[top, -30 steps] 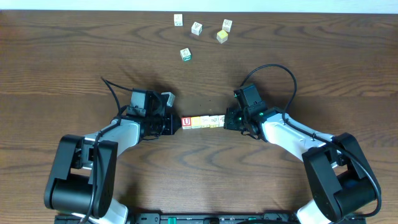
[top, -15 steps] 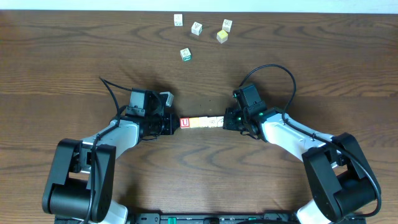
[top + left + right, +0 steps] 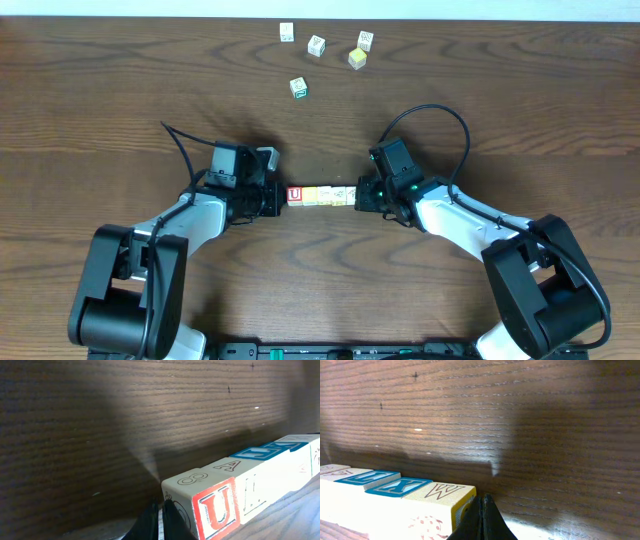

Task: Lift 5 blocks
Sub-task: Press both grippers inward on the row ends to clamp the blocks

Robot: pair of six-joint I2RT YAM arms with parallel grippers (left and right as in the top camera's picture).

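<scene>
Letters show on a row of blocks [image 3: 320, 195] lying between two sets of fingers.
On the red-lettered block [image 3: 215, 510] touching the left fingers [image 3: 175, 524], a red U in a red frame fills the top face and an outlined 8 is on a side. The neighbouring block [image 3: 260, 491], one place further from those fingers, bears an outlined A on its side and a pale L on top. At the right fingers [image 3: 476, 519], the yellow-sided block [image 3: 440, 492] shows a W on a side, and the blue-lettered block [image 3: 400, 486] just beyond it carries an X. The blue prints further along cannot be read.

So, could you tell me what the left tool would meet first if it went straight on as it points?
The end block with the red U; the shut left tool looks pressed against it, though contact is hard to confirm.
</scene>
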